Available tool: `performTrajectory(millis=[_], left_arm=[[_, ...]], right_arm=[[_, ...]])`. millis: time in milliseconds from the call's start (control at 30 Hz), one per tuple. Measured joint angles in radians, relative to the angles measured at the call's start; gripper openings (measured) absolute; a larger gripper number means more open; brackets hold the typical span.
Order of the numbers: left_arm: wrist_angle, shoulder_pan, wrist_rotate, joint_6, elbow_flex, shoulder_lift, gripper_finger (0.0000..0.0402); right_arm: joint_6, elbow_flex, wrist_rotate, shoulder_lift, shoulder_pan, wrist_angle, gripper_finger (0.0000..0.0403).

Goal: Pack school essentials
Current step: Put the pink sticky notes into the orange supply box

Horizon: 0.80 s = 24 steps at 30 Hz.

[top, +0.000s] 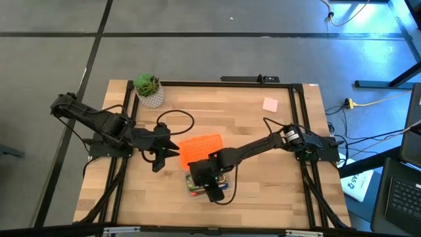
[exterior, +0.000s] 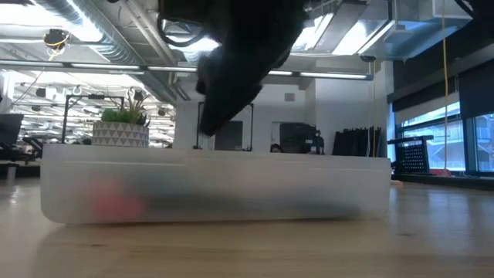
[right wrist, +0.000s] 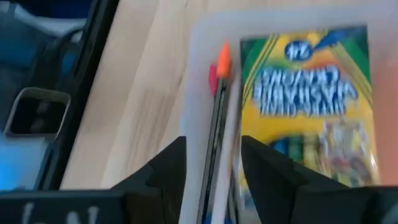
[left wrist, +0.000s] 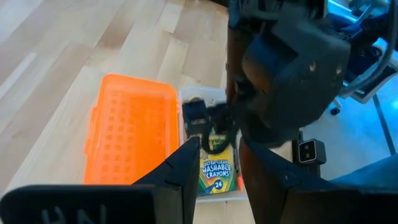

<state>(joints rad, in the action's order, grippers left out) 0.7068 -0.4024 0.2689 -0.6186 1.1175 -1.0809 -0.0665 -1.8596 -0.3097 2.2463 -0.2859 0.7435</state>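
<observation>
Right gripper [right wrist: 211, 163] over clear case [right wrist: 198, 93], fingers [right wrist: 166, 168] parted astride dark pencil [right wrist: 216, 127], crayon box [right wrist: 308, 106] at its 3 o'clock, left gripper [top: 172, 149] fingers released beside orange lid [top: 199, 148].

Grey floor [top: 197, 59], ceiling lights [exterior: 116, 66], windows [exterior: 444, 131]

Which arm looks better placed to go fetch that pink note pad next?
Probably the right. The pink note pad lies on the right arm's side, near its base. Its tool hovers open over the clear case; the left tool waits beside the orange lid.
</observation>
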Motion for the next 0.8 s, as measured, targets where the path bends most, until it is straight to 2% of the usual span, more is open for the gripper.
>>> performTrajectory(millis=[67, 200, 333, 533, 600, 733, 800], left_arm=[[0.009, 0.0, 0.0, 0.0, 0.0, 0.0, 0.0106], [0.021, 0.0, 0.0, 0.0, 0.0, 0.0, 0.0105], [0.036, 0.0, 0.002, 0.0, 0.0, 0.0, 0.0106], [0.071, 0.001, 0.036, -0.015, 0.0, 0.0, 0.0106], [0.071, 0.001, 0.047, 0.004, 0.0, 0.0, 0.0105], [0.07, 0.004, 0.129, 0.067, 0.0, 0.0, 0.0106], [0.062, 0.024, 0.15, 0.107, 0.0, 0.0, 0.0106]], right_arm=[[0.019, -0.052, -0.005, 0.0, 0.021, 0.105, 0.0157], [0.037, -0.163, 0.057, 0.0, 0.067, 0.282, 0.0158], [0.071, -0.279, 0.105, -0.002, 0.11, 0.392, 0.0158], [0.131, -0.438, 0.11, -0.002, 0.187, 0.541, 0.0158], [0.143, -0.488, 0.147, -0.002, 0.218, 0.608, 0.0158], [0.152, -0.466, 0.286, -0.051, 0.297, 0.683, 0.0158], [0.142, -0.463, 0.314, -0.072, 0.349, 0.738, 0.0158]])
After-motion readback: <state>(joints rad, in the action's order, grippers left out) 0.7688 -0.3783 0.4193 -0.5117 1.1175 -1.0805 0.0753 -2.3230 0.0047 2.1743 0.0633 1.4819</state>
